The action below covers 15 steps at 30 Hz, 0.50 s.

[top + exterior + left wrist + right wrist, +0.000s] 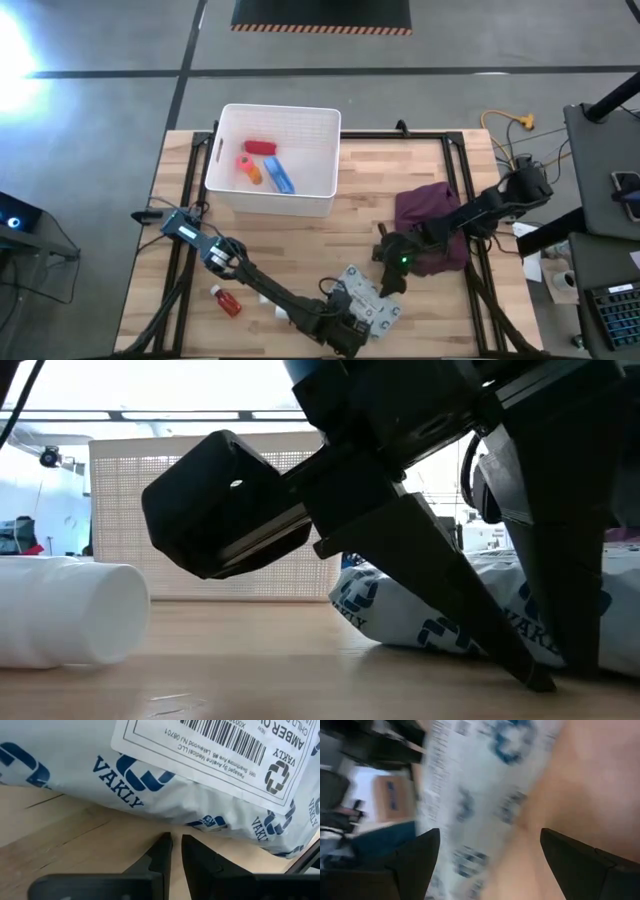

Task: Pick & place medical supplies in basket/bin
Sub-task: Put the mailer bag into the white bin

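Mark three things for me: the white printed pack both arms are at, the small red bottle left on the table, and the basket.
White printed pack (366, 301): high view, on its top face between the grippers.
Small red bottle (226, 301): high view, on its body.
Basket (268, 203): high view, on its near outer wall.

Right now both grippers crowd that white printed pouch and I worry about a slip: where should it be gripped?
Probably the pouch's thin edge. It lies flat and soft on the table, so fingers coming low from the side, like the left gripper, could pinch it.
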Each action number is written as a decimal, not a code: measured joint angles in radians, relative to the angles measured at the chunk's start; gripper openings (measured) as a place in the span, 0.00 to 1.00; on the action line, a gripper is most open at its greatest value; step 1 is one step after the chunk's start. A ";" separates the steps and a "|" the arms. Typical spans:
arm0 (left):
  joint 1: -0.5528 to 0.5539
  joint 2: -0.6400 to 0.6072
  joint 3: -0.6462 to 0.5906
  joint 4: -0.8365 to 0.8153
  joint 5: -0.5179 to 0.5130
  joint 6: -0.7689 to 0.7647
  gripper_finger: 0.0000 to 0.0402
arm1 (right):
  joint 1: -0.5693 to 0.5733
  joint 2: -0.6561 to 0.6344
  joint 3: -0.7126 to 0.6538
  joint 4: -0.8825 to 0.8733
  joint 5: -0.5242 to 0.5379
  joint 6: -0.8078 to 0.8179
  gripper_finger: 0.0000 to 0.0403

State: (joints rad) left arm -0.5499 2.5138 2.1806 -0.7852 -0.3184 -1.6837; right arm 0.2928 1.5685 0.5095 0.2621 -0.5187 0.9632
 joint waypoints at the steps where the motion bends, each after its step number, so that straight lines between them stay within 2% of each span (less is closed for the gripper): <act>1: 0.000 -0.003 -0.001 0.000 -0.010 0.000 0.08 | 0.000 0.007 -0.003 0.041 -0.006 0.021 0.83; 3: 0.000 -0.010 -0.002 -0.007 -0.028 0.003 0.08 | 0.002 0.023 -0.001 0.098 -0.010 0.041 0.83; 9: 0.032 -0.016 -0.032 0.008 -0.022 0.029 0.08 | 0.002 0.119 0.069 0.093 -0.011 0.021 0.83; 15: 0.043 -0.017 -0.041 0.024 -0.026 0.041 0.08 | 0.002 0.181 0.133 0.082 -0.072 -0.027 0.83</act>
State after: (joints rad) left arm -0.5066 2.4966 2.1393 -0.7612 -0.3444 -1.6430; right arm 0.2943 1.7496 0.6421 0.3443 -0.5909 0.9364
